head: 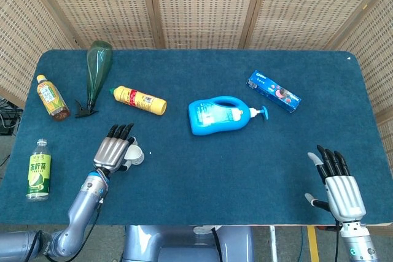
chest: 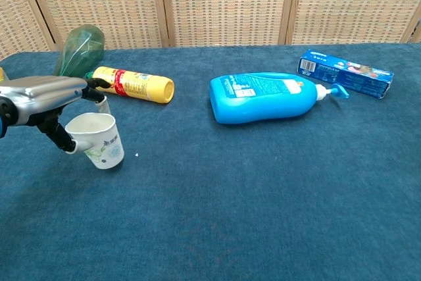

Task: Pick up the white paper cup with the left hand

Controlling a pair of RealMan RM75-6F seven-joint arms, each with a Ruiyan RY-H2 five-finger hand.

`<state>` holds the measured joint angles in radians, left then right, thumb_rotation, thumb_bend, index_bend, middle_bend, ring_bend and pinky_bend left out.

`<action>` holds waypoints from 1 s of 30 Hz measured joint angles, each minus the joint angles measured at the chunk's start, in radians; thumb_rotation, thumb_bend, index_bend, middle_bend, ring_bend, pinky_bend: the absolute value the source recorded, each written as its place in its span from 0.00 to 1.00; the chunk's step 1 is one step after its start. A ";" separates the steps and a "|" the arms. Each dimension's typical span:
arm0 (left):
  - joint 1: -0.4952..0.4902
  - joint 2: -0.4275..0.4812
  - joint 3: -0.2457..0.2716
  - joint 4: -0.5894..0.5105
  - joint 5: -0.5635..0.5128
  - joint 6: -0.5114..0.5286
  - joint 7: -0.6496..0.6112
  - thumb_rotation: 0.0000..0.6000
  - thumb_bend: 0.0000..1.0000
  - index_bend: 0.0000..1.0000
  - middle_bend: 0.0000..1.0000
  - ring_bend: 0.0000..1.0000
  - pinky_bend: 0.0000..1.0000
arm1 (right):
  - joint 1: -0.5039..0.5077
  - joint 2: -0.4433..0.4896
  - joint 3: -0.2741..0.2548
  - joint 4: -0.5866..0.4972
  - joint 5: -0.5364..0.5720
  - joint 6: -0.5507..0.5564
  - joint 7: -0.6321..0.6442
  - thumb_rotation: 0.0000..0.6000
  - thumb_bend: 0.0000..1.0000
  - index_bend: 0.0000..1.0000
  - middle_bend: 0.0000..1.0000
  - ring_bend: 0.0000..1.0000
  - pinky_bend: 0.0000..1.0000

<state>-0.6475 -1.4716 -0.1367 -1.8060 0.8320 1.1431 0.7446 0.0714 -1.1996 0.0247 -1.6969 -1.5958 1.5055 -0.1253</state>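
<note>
— Where's the white paper cup (chest: 100, 140) just now?

— Near the front left of the bench (head: 221, 170), on the blue cloth, mouth up and leaning a touch to one side. From the chest view its base looks to be on the cloth, though I can't swear it isn't just off it.

— And the left hand (head: 113, 152)?

— Right on the cup. The palm is to the left of the cup, the fingers (chest: 97, 83) reach out past it, and the thumb presses the near wall of the cup low down. So it has the cup pinched between thumb and fingers, with the rest of the hand not curled round it.

— The other one?

— The right hand (head: 336, 184) is at the front right corner of the bench, palm down, fingers stretched and spread, holding nothing.

— What else is lying about?

— Just beyond the cup a yellow spray can (chest: 134, 84) lies on its side. Behind that, a green bottle (head: 96, 75), also lying down. At the left edge there's a tea bottle with a yellow label (head: 51, 97) and, nearer the front, a bottle with a green label (head: 38, 170). In the middle a blue pump bottle (chest: 266, 97) lies flat, and to its right, well apart from the cup, a blue Oreo cookie box (head: 274, 91).
</note>
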 measured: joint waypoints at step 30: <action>0.029 -0.117 -0.002 0.274 0.184 -0.170 -0.504 0.99 0.23 0.16 0.00 0.00 0.00 | 0.004 -0.007 0.000 0.008 0.019 -0.020 -0.006 1.00 0.00 0.00 0.00 0.00 0.00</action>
<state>-0.6184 -1.5889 -0.1391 -1.5322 1.0158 0.9728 0.2411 0.0759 -1.2063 0.0245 -1.6884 -1.5763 1.4859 -0.1313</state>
